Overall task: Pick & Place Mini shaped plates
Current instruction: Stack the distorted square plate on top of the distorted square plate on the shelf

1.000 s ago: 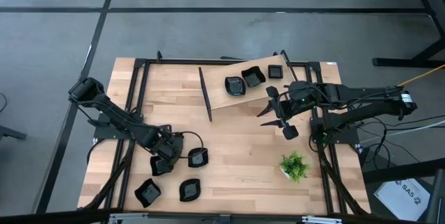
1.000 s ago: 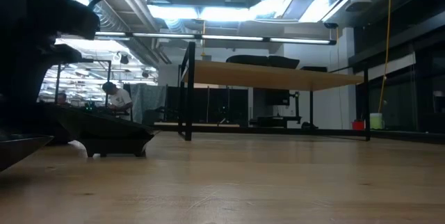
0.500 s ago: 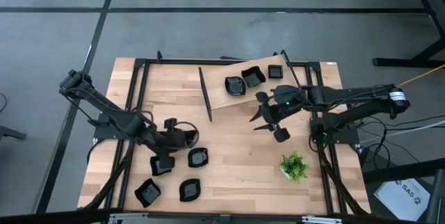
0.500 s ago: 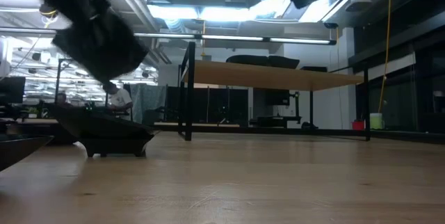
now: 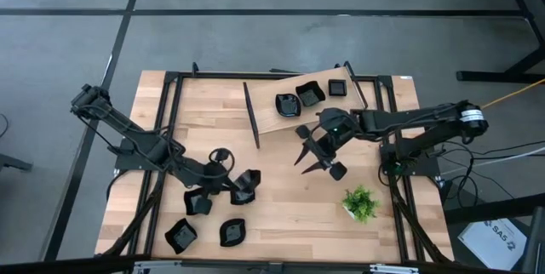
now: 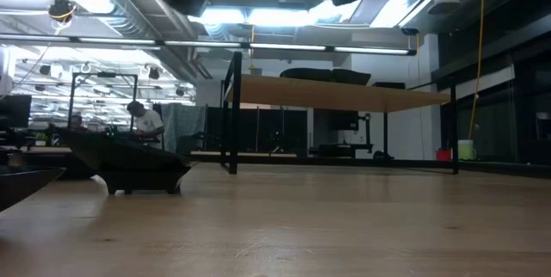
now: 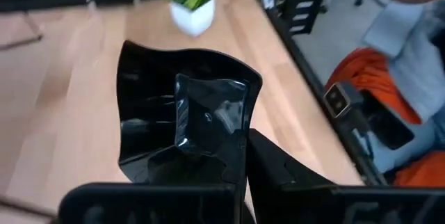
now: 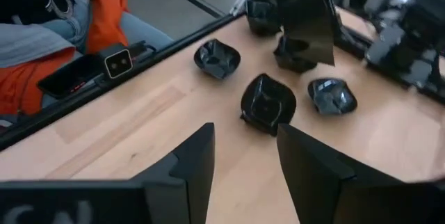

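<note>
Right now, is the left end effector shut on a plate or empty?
Shut on one: the left end effector pinches the rim of a glossy black wavy-edged mini plate, held above the wooden table.

two dark jointed arms (image 5: 136, 142) with black cables and dark two-finger grippers.

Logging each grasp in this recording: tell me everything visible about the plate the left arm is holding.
The held plate is a small, glossy black dish with a wavy rim and a raised square centre that catches reflections. It stands tilted on edge, clamped at its lower rim by the left end effector, lifted off the table. From above it hangs over the other black plates on the table's left side.
</note>
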